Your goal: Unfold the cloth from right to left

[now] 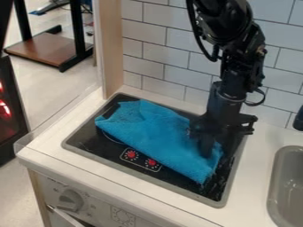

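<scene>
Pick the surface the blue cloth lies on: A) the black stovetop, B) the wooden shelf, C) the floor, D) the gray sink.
A: the blue cloth lies across the stovetop, whose black surface shows around its edges.

The fabric cloth (157,133) is lying on the rectangular stove (106,150). The round-cornered sink (275,177) is sitting right of it; the tiled wall (148,57) is standing behind.

Toy-kitchen setup, black stovetop (89,148) with red markings (131,154) set in a pale tabletop (71,168), grey sink (274,188) at its right edge, white tiled wall (163,57) behind, oven-style dial (70,200) below
</scene>
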